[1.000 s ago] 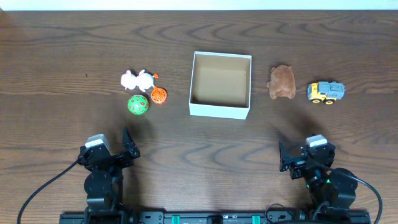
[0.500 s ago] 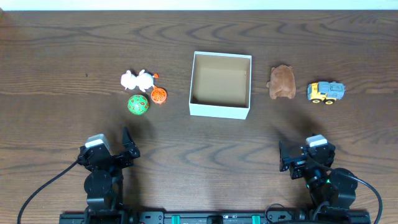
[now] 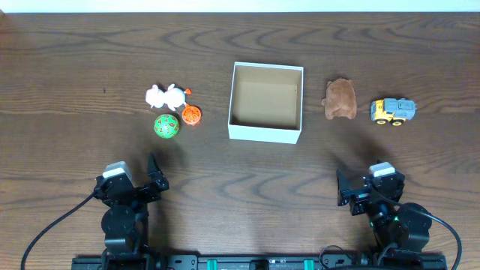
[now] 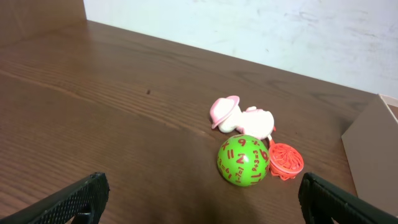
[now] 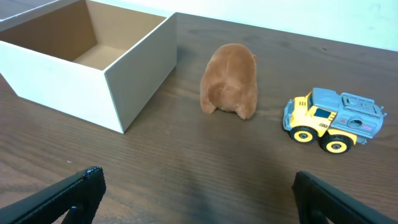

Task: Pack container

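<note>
The container [image 3: 265, 133], a square white-walled box with a tan inside, stands at the table's middle and holds nothing; it shows in the right wrist view [image 5: 134, 78] too. Left of it lie a white and pink toy [image 3: 166, 95], a green ball with red numbers [image 3: 166, 126] and an orange ball [image 3: 191, 115]. Right of it lie a brown plush [image 3: 340, 99] and a yellow and grey truck [image 3: 392, 111]. My left gripper [image 3: 137, 182] is open near the front edge, well short of the green ball [image 4: 243, 160]. My right gripper [image 3: 366, 186] is open, short of the plush [image 5: 231, 79] and truck [image 5: 333, 117].
The dark wooden table [image 3: 75, 60] runs to a pale wall at the back. The container's side wall [image 4: 373, 155] shows at the right edge of the left wrist view. Cables run from both wrists at the front edge.
</note>
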